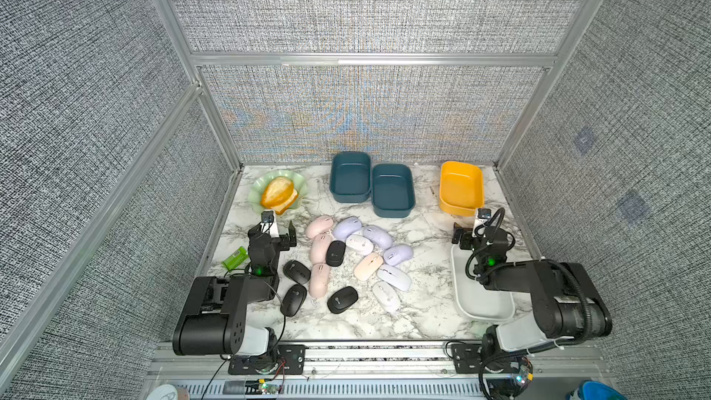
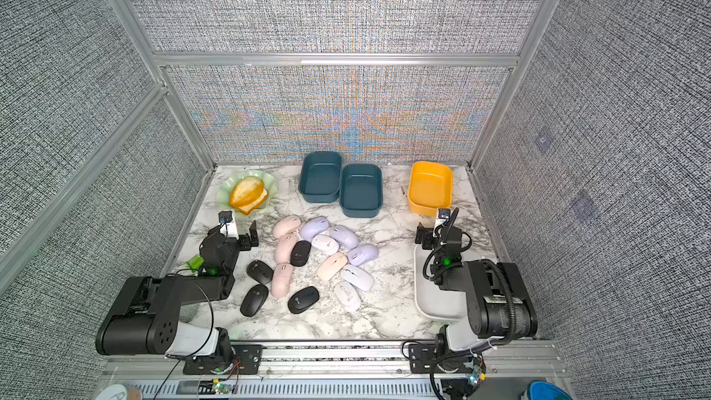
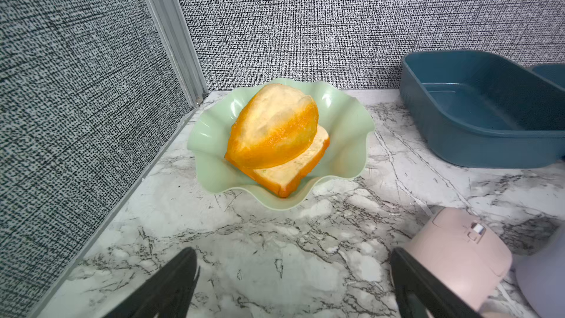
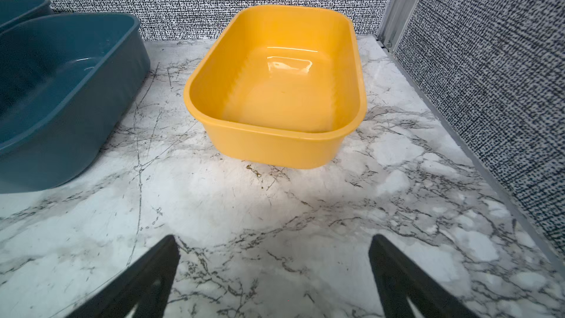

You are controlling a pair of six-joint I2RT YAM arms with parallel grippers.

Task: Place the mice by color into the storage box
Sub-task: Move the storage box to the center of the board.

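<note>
Spread and empty, the left hand (image 3: 293,273) hangs over bare desk (image 3: 275,240), short of the dish (image 3: 208,160). Just to its right lies a pink mouse (image 3: 458,249), the near edge of the mice (image 1: 359,244), which are spread mid-desk in a single layer, some with gaps between them, none boxed yet. Behind them two blue boxes (image 1: 350,182) and, further right, a yellow box (image 4: 275,87) stand empty. Facing the yellow box is the right hand (image 4: 275,249), also spread and empty. The best start, I judge, is for the left hand to take that outer pink mouse across its narrow sides, low on the slick shell, and lift it straight up.
</note>
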